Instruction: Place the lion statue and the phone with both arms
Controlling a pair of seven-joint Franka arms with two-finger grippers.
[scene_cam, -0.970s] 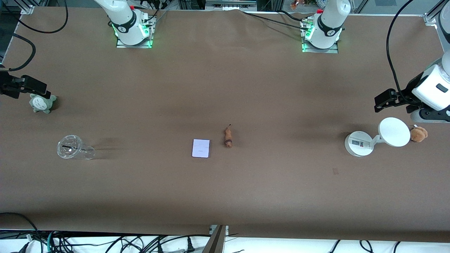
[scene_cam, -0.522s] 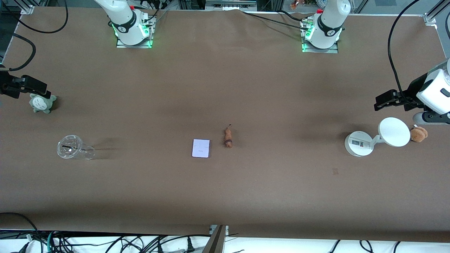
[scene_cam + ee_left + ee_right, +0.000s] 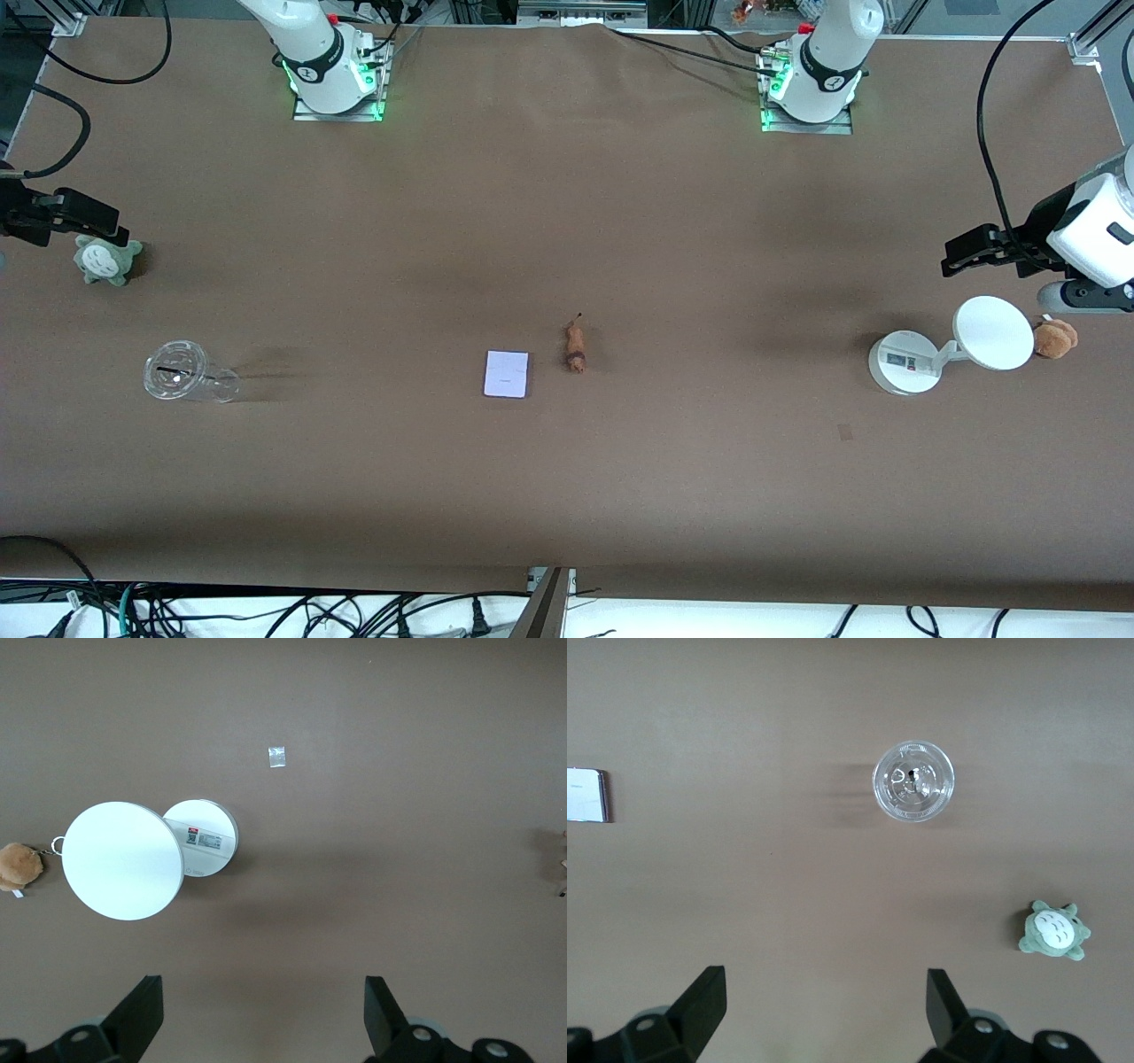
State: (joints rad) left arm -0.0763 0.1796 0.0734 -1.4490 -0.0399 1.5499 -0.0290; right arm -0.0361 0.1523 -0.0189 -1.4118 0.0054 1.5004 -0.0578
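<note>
The brown table (image 3: 567, 221) carries everything, with both arms parked high at its two ends. The left gripper (image 3: 961, 251) hangs over the table's left-arm end, above the white desk lamp, its fingers (image 3: 142, 1014) spread wide and empty; the right gripper (image 3: 75, 213) hangs over the right-arm end, just above a green plush toy (image 3: 106, 260), fingers (image 3: 704, 1005) likewise splayed with nothing between them.

Next in size, the clear plastic cup (image 3: 188, 378) stands upright, nearer the front camera than the green toy. A small brown plush keychain (image 3: 1056, 338) sits beside the lamp's head.

The task's things lie at mid-table, well apart from both grippers — the phone (image 3: 507, 374) flat on the cloth, and just beside it, toward the left arm's end, the lion statue (image 3: 576, 347) standing on its feet, tail tip pointing toward the bases.

Judging by this, neither pick has begun. Each arm must reach inward: probably the right for the phone, whose flatness calls for a low edge pinch, and the left for the lion — a narrow target needing fingers across its body.
</note>
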